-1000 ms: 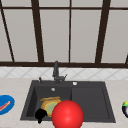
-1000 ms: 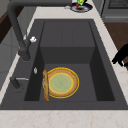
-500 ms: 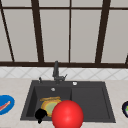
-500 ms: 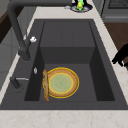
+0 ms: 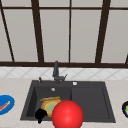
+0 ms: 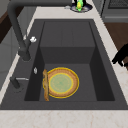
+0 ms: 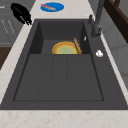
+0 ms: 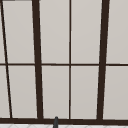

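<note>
Behind the sink (image 6: 67, 35) runs a wide window (image 8: 53, 37) with dark bars, and pale stone worktop (image 7: 62, 117) lies all round the dark basin. We see the left hand (image 5: 40, 114) hanging in the air over the worktop's front edge, in front of the sink, at the basin end. Its fingers (image 7: 27, 20) are loosely spread and point downward, and they hold nothing.

Nearest to it is the yellow plate (image 6: 61, 83) with a green centre, flat on the basin floor. A wooden stick (image 6: 45, 85) lies along the plate's edge on the faucet (image 5: 56, 71) side, touching it. In the front view a red ball (image 5: 67, 115) sits just right of the hand and covers part of the front rim. We cannot tell whether the two touch.

A blue dish (image 5: 5, 104) lies on the worktop to the left, and a dark dish (image 6: 79, 6) to the right, both well apart from the hand.

We judge the risks thus: a straight drop could catch the fingers on the worktop's edge, a sideways move could knock the ball, and a nudge to the stick could shift the plate
</note>
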Available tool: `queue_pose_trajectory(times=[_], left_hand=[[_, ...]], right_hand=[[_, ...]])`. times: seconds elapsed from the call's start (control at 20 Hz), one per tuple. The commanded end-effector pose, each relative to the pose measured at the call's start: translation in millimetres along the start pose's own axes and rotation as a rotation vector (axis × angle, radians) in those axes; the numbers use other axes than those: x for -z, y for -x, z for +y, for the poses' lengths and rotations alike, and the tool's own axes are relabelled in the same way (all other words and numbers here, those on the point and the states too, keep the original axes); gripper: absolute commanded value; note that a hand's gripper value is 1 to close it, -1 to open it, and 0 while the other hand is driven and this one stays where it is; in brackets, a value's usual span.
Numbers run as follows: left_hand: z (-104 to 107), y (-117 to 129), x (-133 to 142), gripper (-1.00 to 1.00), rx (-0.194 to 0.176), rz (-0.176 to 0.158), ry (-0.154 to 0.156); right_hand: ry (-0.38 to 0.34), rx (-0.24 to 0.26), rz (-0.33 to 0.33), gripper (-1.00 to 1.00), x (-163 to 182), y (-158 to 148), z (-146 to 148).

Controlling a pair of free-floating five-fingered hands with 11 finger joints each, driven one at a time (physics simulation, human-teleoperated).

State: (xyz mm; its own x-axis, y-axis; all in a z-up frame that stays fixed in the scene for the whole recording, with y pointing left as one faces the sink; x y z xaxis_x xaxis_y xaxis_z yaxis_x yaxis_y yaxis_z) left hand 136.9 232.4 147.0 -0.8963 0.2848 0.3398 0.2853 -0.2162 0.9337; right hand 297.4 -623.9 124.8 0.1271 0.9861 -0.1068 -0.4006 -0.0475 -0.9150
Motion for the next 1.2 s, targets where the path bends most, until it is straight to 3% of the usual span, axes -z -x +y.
queue_pose_trajectory(times=[0.0, 0.15, 0.25, 0.35, 0.55, 0.7, 0.8, 1.15], left_hand=[[0, 0, 0, 0.00, 0.000, 0.000, 0.000], [0, 0, 0, 0.00, 0.000, 0.000, 0.000], [0, 0, 0, 0.00, 0.000, 0.000, 0.000], [0, 0, 0, 0.00, 0.000, 0.000, 0.000], [0, 0, 0, 0.00, 0.000, 0.000, 0.000], [0, 0, 0, 0.00, 0.000, 0.000, 0.000], [0, 0, 0, 0.00, 0.000, 0.000, 0.000], [0, 0, 0, 0.00, 0.000, 0.000, 0.000]], right_hand=[[0.014, 0.018, -0.014, -1.00, -2, 19, 35], [0.111, 0.023, -0.030, -1.00, 3, 20, 29], [0.132, 0.068, -0.011, -1.00, 0, 24, 13], [0.121, 0.104, -0.035, -1.00, -2, 25, -1], [0.023, 0.075, -0.055, -1.00, -7, 26, -20], [-0.009, 0.066, -0.056, -1.00, -13, 19, -31], [0.068, 0.069, 0.017, -1.00, -14, 7, -30], [0.058, -0.027, 0.093, -1.00, -11, -32, -38]])
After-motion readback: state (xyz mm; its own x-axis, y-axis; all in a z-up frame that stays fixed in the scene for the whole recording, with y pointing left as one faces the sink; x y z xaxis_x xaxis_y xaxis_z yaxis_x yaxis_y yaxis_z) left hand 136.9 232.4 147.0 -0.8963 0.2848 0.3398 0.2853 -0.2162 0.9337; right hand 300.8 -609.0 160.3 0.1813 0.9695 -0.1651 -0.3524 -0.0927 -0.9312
